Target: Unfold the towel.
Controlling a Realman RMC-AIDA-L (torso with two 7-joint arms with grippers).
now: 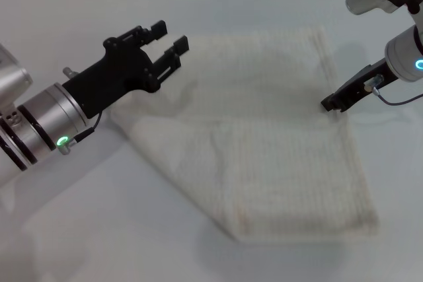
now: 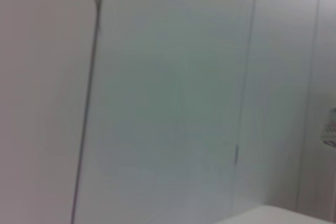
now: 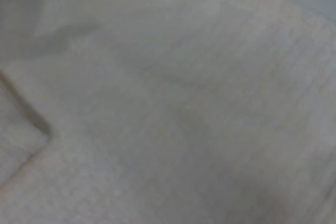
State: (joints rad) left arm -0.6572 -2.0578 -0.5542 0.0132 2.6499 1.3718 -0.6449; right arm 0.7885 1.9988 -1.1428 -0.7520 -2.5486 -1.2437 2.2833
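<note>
Lay spread across the middle of the frame on the white bench [image 1: 99,229]: the towel [image 1: 264,143], its left part folded over in a diagonal flap. Hovered at upper left above the towel's left corner: left claw [image 1: 170,39], fingers apart and holding nothing. Sat low at the towel's right edge: right claw [image 1: 330,105], fingers' state impossible to tell.

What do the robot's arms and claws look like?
The left gripper is black with blocky fingers, on a silver wrist with black rings, a green light and a thin cable. The right gripper is black too, on a white and silver arm with a blue-green light and a grey cable.
</note>
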